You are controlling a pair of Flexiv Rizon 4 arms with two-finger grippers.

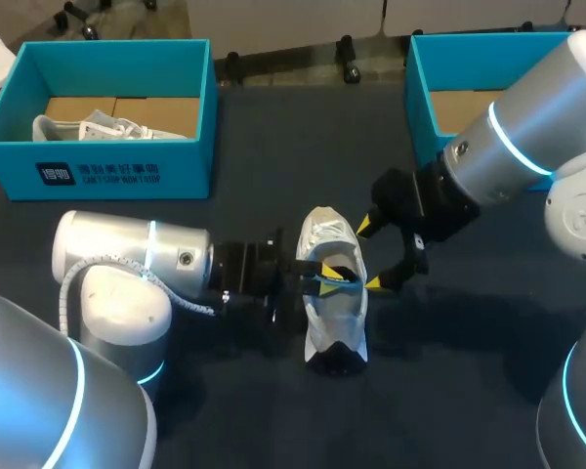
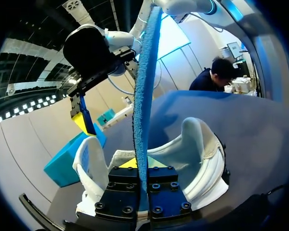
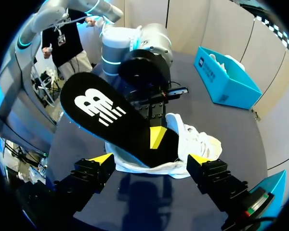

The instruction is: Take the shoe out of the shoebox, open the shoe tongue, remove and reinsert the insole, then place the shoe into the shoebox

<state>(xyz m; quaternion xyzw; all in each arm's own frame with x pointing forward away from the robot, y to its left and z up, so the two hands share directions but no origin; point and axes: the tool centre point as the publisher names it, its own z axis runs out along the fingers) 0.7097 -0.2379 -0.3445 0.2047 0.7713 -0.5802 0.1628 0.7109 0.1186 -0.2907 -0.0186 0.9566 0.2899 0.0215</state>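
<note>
The white sneaker (image 1: 334, 293) lay at centre frame, long axis running top to bottom. From its left, the left gripper (image 1: 324, 277) pinched the insole (image 3: 111, 120) on edge, lower end seemingly inside the shoe's mouth. The right gripper (image 1: 372, 255) gaped wide just right; the shoebox (image 1: 439, 78) stood well apart, upper right.

Surface (image 1: 273, 156): dark blue-grey, matte, uniform. Soft shadow lies on it just beneath right hand (image 1: 372, 256). Light diffuse.
</note>
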